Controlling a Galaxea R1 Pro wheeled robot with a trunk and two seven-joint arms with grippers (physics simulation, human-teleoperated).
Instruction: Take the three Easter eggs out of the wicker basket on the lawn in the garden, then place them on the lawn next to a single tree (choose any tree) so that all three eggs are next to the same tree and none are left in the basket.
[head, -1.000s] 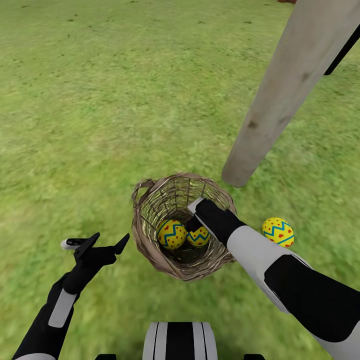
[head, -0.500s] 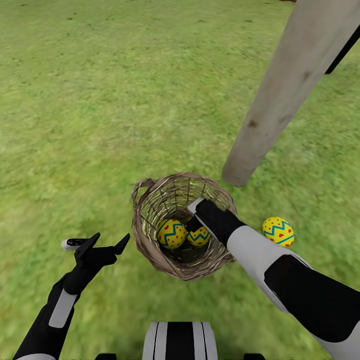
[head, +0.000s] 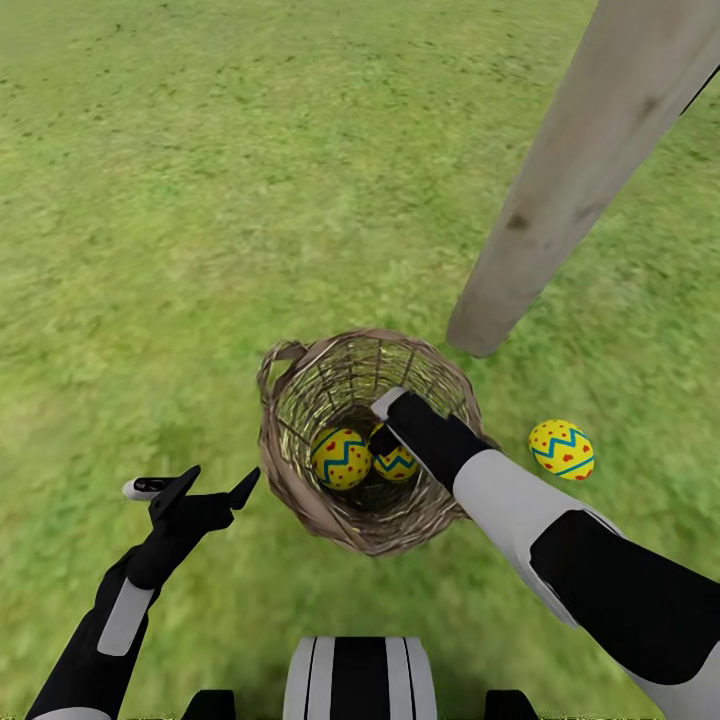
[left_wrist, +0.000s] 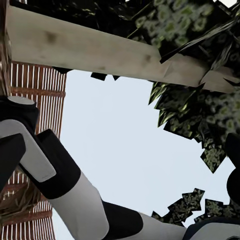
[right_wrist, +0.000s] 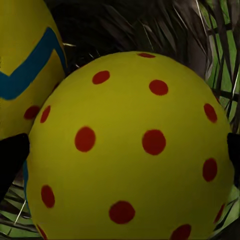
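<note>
The red-dotted egg (right_wrist: 131, 145), smooth, rigid and likely slippery, sits deep in the wicker basket (head: 300, 490), the right gripper's (head: 385, 432) spread jaws flanking its widest girth, the best hold.

Open lawn (head: 200, 200) all round; wicker basket (head: 290, 480) walls close around right pincer (head: 385, 425), tree (head: 570, 190) trunk just behind.

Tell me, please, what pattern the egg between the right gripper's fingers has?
Red dots on yellow egg, clearest in right wrist view.
</note>
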